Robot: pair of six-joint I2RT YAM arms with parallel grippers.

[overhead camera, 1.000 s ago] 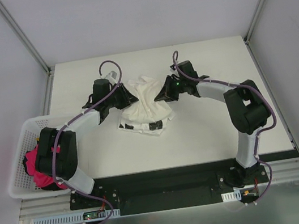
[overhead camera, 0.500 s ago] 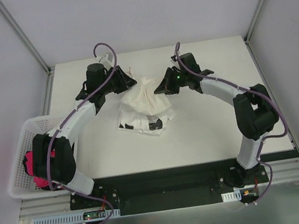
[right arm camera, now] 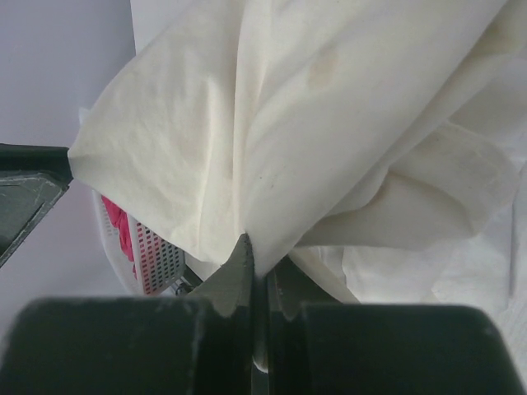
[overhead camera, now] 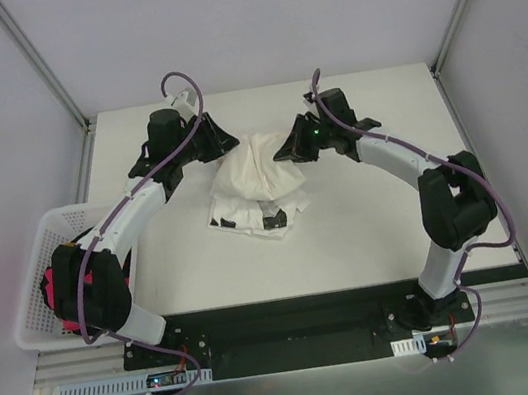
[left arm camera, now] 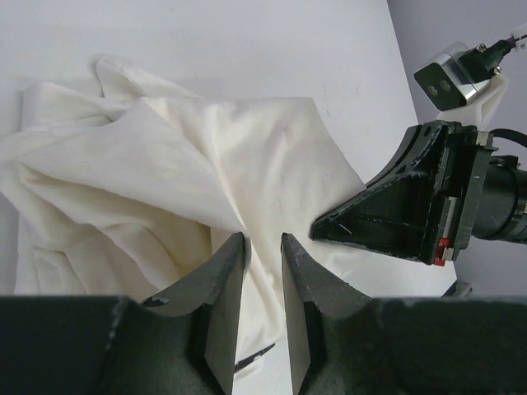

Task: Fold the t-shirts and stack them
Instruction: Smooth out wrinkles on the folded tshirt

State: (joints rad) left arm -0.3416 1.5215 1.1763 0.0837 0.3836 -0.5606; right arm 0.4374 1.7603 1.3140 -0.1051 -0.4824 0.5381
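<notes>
A cream-white t-shirt hangs bunched between my two grippers over the middle of the table. The left gripper holds its left edge. In the left wrist view the jaws stand a little apart, with a fold of the cream cloth pinched at their tips. The right gripper is shut on the shirt's right edge. Its fingers press tight on the cream cloth. Beneath lies a folded white t-shirt with black marks, partly covered by the cream one.
A white basket holding pink cloth stands at the table's left edge, next to the left arm's base. The right gripper's black body shows close by in the left wrist view. Metal frame posts rise at both far corners.
Both grippers have risen higher over the table, carrying the cream-white t-shirt with them. The shirt still hangs bunched between them.
</notes>
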